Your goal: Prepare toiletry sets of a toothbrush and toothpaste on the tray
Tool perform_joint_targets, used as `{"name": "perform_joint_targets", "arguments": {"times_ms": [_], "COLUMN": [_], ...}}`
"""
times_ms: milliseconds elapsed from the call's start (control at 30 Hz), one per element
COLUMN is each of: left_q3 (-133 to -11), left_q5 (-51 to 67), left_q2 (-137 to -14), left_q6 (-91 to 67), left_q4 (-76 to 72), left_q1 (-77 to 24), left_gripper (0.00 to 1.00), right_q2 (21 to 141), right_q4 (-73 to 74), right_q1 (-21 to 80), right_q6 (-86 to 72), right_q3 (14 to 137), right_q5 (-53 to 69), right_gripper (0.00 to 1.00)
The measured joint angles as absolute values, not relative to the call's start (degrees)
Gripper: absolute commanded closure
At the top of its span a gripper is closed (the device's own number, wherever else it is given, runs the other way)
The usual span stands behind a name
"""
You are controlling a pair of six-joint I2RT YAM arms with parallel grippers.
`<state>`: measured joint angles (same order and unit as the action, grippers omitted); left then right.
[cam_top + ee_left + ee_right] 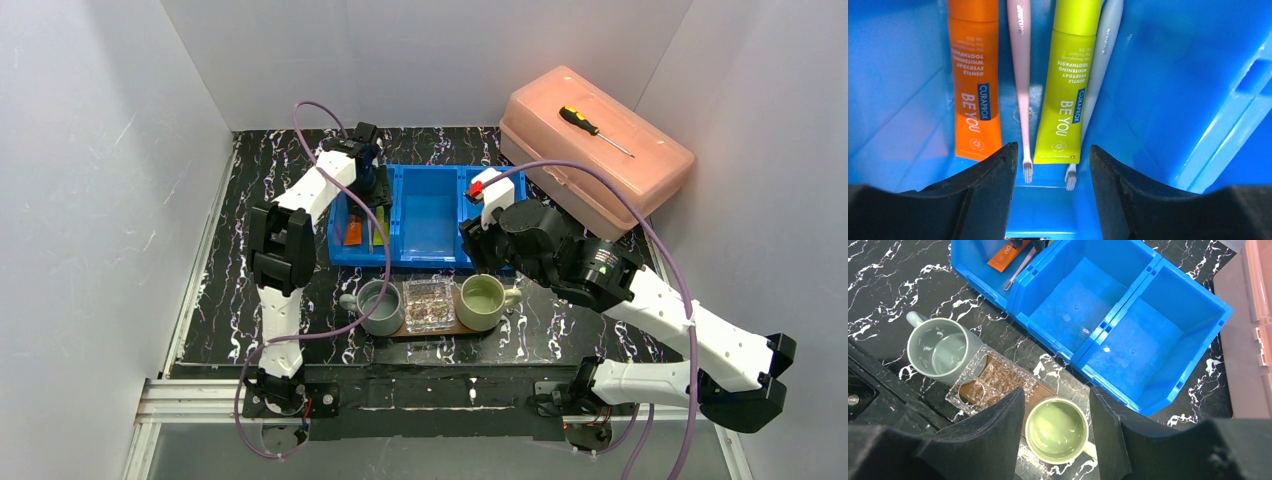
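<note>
In the left wrist view an orange tube (975,85), a pink toothbrush (1022,75), a green tube (1068,85) and a whitish toothbrush (1100,60) lie side by side in the blue bin's left compartment. My left gripper (1053,150) hangs open just over the green tube's flat end and the two brush heads, holding nothing. On the brown tray (430,330) stand a grey mug (380,306) and a pale green mug (1057,430). My right gripper (1055,395) is open above the green mug.
A clear plastic holder (430,303) sits between the mugs on the tray. The blue bin (430,215) has three compartments; its middle and right ones hold nothing. A pink toolbox (600,150) with a screwdriver (595,130) on it stands at the back right.
</note>
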<state>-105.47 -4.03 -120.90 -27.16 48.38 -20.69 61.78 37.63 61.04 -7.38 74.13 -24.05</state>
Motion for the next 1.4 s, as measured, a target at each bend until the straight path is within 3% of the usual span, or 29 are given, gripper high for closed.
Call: {"name": "perform_joint_targets", "arguments": {"times_ms": [667, 967, 1200, 1333, 1400], "left_q3": [-105.54, -105.54, -105.54, -105.54, -105.54], "left_q5": [2.37, 2.42, 2.39, 2.35, 2.22], "left_q2": [-127.31, -127.33, -127.72, -127.72, -127.72], "left_q6": [-28.05, -28.08, -27.66, -27.44, -27.24], "left_q4": [43.40, 43.20, 42.50, 42.44, 42.44], "left_q1": [-19.07, -19.25, -19.22, -19.22, -19.22], "left_gripper": [0.57, 0.67, 0.84, 1.00, 1.00], "right_q2": [63.09, 63.51, 63.81, 63.81, 63.81], "right_q4": [37.67, 37.65, 37.65, 37.65, 37.65], "right_q1": [61.04, 61.04, 61.04, 61.04, 61.04], "right_q6": [-7.77, -7.77, -7.77, -7.79, -7.79], "right_q3": [74.15, 74.13, 74.13, 74.13, 74.13], "right_q5": [-23.59, -23.42, -23.14, -22.74, -22.65], "right_gripper": [0.42, 0.42, 0.42, 0.42, 0.41]}}
